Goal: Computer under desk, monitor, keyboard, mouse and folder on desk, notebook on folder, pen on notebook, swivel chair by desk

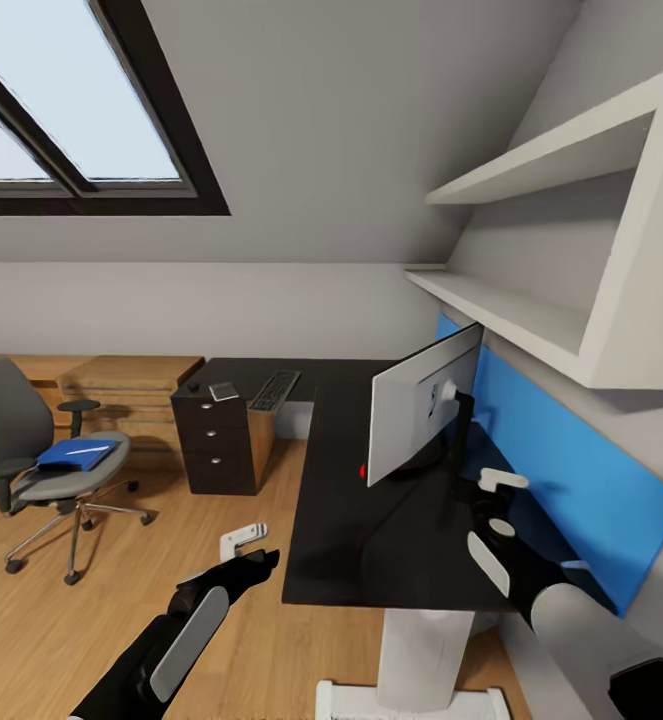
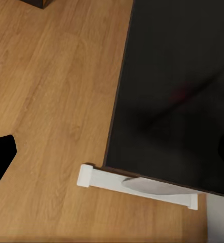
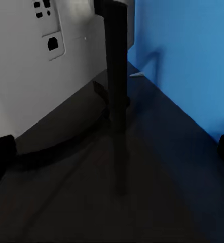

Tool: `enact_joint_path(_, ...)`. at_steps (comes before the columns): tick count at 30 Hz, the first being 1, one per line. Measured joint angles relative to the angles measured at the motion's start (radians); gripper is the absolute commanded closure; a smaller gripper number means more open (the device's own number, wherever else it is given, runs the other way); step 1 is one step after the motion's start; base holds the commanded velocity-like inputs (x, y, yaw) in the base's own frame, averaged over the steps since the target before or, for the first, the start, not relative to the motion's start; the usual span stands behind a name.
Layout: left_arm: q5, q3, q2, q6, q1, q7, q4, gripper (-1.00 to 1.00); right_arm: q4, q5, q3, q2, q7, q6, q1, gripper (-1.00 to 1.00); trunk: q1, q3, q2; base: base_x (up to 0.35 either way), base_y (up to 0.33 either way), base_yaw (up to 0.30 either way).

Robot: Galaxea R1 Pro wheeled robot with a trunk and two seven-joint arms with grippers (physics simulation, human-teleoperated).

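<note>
While the chair (image 1: 31, 450) stands at far left on the wood floor (image 1: 171, 540) with the blue folder (image 1: 75, 454) lying on its seat, the left gripper (image 1: 243, 540) hovers over bare floor just off the desk's near left edge, well apart from chair and folder; its black fingers are wide open. Beyond it, on the far wing of the desk (image 1: 341, 520), a small pale notebook (image 1: 224, 391) lies on the drawer unit (image 1: 216, 440), with the keyboard (image 1: 274, 390) just to its right. Farther right the monitor (image 1: 423, 400) stands on the black top with its white back turned toward the blue panel (image 1: 561, 470), a red light at its lower left corner. The right gripper (image 1: 501, 481) hangs over the desk just behind the monitor's stand (image 3: 116, 76), near it but not touching, fingers apart with nothing between them. From the left wrist, the desk's corner, white foot (image 2: 137, 186) and floor show. From the right wrist, the monitor's rear ports (image 3: 47, 30), the thin stand and its curved base on the glossy top come close, details too small in the head view.
</note>
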State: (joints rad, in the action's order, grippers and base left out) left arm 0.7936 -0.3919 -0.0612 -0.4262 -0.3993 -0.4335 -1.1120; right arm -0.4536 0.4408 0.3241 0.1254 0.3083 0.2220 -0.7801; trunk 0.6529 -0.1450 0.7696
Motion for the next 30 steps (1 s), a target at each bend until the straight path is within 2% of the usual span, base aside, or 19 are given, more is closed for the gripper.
enact_joint_path(1,0.0,0.0,0.0,0.0,0.0,0.0,0.0,-1.0,-0.022,-0.001,0.0,-0.003,0.003,-0.016,0.002,-1.0,0.0,0.0,0.0,-0.012,0.007,0.0)
enact_joint_path(2,-0.001,0.001,-0.001,0.0,0.0,0.0,0.0,-1.0,-0.146,-0.004,0.001,-0.02,0.055,-0.121,0.027,-1.0,0.0,0.0,0.0,-0.01,0.005,0.0)
enact_joint_path(4,-0.001,0.003,-0.002,0.0,0.0,0.0,0.0,-1.0,-0.233,-0.003,0.0,-0.032,0.121,-0.182,0.061,-1.0,0.0,0.0,0.0,-0.006,0.003,0.0)
enact_joint_path(9,-0.002,0.004,-0.002,0.0,0.0,0.0,0.0,-1.0,-0.366,0.001,0.002,-0.061,0.262,-0.231,0.108,-1.0,0.0,0.0,0.0,-0.003,0.007,0.0)
enact_joint_path(11,-0.002,0.004,-0.002,0.0,0.0,0.0,0.0,-1.0,-0.405,0.002,0.003,-0.077,0.318,-0.24,0.121,-1.0,0.0,0.0,0.0,-0.001,0.09,0.0)
enact_joint_path(12,-0.002,0.004,-0.003,0.0,0.0,0.0,0.0,-1.0,-0.43,0.002,0.005,-0.092,0.368,-0.245,0.132,-1.0,0.0,0.0,0.0,-0.001,0.161,0.0)
enact_joint_path(14,-0.003,0.004,-0.003,0.0,0.0,0.0,0.0,-1.0,-0.447,0.002,0.009,-0.106,0.411,-0.249,0.14,-1.0,0.0,0.0,0.0,0.0,0.217,0.0)
enact_joint_path(15,-0.004,0.004,-0.003,0.0,0.0,0.0,0.0,-1.0,-0.464,0.003,0.035,-0.118,0.454,-0.252,0.146,-1.0,0.0,0.0,0.0,0.0,0.255,0.0)
enact_joint_path(19,-0.005,0.004,-0.004,0.0,0.0,0.0,0.0,-1.0,-0.481,-0.008,0.084,-0.127,0.496,-0.251,0.154,-1.0,0.0,0.0,0.0,0.001,0.285,0.0)
enact_joint_path(21,-0.005,0.004,-0.004,0.0,0.0,0.0,0.0,-1.0,-0.483,-0.034,0.103,-0.129,0.499,-0.25,0.159,-1.0,0.0,0.0,0.0,0.042,0.295,0.0)
enact_joint_path(24,-0.006,0.003,-0.002,0.0,0.0,0.0,0.0,-1.0,-0.484,-0.134,0.15,-0.13,0.503,-0.242,0.178,-1.0,0.0,0.0,0.0,0.162,0.265,0.0)
enact_joint_path(26,-0.006,0.003,-0.002,0.0,0.0,0.0,0.0,-1.0,-0.483,-0.169,0.161,-0.13,0.503,-0.237,0.185,-1.0,0.0,0.0,0.0,0.242,0.21,0.0)
enact_joint_path(30,-0.006,0.001,-0.002,0.0,0.0,0.0,0.0,-1.0,-0.483,-0.195,0.168,-0.129,0.503,-0.233,0.19,-1.0,-0.001,0.0,0.0,0.281,0.152,0.0)
